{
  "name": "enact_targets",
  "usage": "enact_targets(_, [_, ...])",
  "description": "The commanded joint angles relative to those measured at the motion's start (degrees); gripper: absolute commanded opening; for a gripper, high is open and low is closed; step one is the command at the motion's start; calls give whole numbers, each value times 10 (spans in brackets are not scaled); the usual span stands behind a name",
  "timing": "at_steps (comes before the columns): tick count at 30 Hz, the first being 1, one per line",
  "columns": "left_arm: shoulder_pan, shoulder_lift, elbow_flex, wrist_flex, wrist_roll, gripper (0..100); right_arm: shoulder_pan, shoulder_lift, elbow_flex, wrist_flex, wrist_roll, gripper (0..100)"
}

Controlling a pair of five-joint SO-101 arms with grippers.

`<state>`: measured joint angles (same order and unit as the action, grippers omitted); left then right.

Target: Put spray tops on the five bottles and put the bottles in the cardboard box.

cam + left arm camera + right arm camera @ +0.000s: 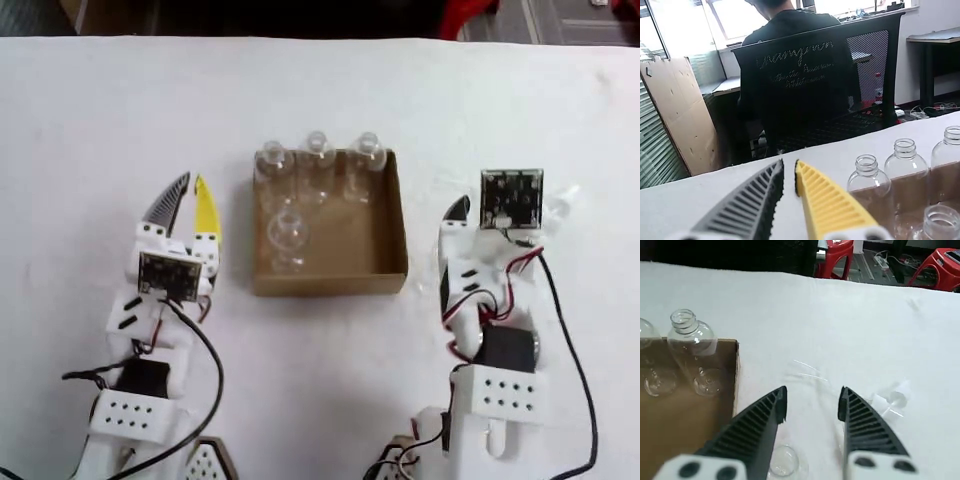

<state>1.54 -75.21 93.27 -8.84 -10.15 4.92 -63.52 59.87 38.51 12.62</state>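
Four capless bottles point(318, 160) stand in the box point(330, 283), light, slick and easily squashed, so probably best taken by the stiff neck; left gripper point(192, 181) jaws barely parted, right gripper point(812, 392) jaws half open, both empty.

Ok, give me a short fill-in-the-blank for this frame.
The cardboard box holds ___ bottles.
The left gripper has one grey finger and one ___ finger.
The right gripper's jaws stand ___.
A spray top lies on the table near the ___ gripper.
Missing: four; yellow; open; right.
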Motion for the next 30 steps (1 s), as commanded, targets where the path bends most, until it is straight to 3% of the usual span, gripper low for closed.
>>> enact_targets(1, [1,-10,-6,-16,-6,44,-3,-5,-87,97,34,152])
enact_targets(10, [2,-10,-6,-16,-6,43,-4,5,-140,205,36,152])
enact_targets(22, [1,-10,-6,-16,-6,44,-5,281,-307,316,31,151])
enact_targets(30, [1,-10,-7,-16,-6,45,-25,308,-311,317,31,149])
